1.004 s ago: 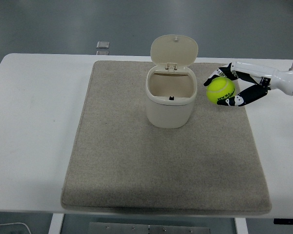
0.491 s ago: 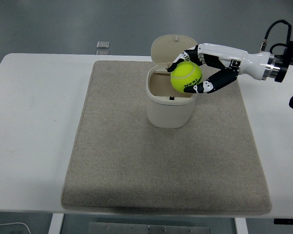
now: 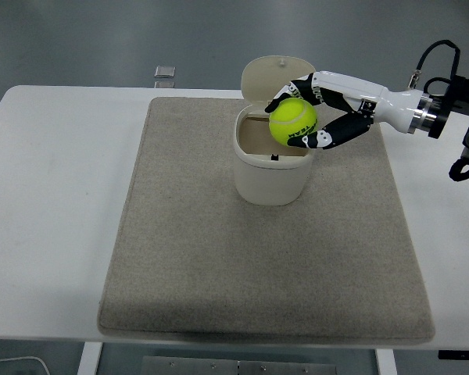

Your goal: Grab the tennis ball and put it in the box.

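Just right of the frame's centre top, the right hand grasps the tennis ball, its fingers wrapped around it, above the right side of the open box. Its hinged lid stands upright behind. Box and grey mat rest on the white surface.

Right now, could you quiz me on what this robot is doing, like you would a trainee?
1. True or false: the tennis ball lies on the mat.
2. Which hand holds the ball?
3. The box's lid is: A) shut B) flipped up C) missing

Key:
1. False; it is held over the box's open top.
2. The right hand.
3. B
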Robot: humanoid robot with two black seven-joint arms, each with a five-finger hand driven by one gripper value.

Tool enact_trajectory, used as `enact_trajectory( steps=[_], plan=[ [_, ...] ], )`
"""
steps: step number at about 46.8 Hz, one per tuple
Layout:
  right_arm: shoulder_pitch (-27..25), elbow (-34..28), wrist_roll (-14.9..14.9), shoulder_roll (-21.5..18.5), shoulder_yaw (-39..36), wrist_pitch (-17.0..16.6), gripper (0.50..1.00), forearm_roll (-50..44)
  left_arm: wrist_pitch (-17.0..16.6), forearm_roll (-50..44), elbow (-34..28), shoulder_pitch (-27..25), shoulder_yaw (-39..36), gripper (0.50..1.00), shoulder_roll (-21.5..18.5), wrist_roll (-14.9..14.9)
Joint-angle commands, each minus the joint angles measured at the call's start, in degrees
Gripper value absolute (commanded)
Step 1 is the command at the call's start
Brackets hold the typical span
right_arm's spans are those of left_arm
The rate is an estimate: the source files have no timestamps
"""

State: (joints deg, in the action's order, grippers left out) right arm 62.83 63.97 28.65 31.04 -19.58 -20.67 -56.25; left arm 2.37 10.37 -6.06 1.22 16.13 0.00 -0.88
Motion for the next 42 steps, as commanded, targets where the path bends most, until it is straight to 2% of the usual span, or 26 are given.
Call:
enact_trajectory(
  steps=[1,8,13,17,26,31,42],
  plan=[
    [-0.34,0.01,0.0,-0.27,-0.02,0.19,0.56,0.0,0.0,0.0,0.0,0.01,0.04,0.992,0.0,0.0],
    [-0.52,-0.51,0.0,-1.86,0.07,1.33,0.67,-0.18,0.0,0.0,0.0,0.01,-0.05,0.992,0.0,0.0],
    [-0.52,-1.04,0.0,-2.12,0.07,1.51,0.682,-0.09,0.0,0.0,0.0,0.01,0.04,0.992,0.0,0.0],
    [-0.52,-1.57,0.0,-2.12,0.07,1.51,0.733,-0.18,0.0,0.0,0.0,0.01,0.04,0.992,0.0,0.0],
    [-0.96,-2.45,0.0,-2.03,0.16,1.42,0.756,-0.53,0.0,0.0,0.0,0.01,0.04,0.992,0.0,0.0],
    [-1.22,-2.62,0.0,-2.03,0.42,1.42,0.844,-0.62,0.0,0.0,0.0,0.01,-0.05,0.992,0.0,0.0],
    [-1.31,-2.62,0.09,-2.03,1.04,1.33,0.862,-0.53,0.0,0.0,0.0,0.01,0.04,0.992,0.0,0.0]
  ],
)
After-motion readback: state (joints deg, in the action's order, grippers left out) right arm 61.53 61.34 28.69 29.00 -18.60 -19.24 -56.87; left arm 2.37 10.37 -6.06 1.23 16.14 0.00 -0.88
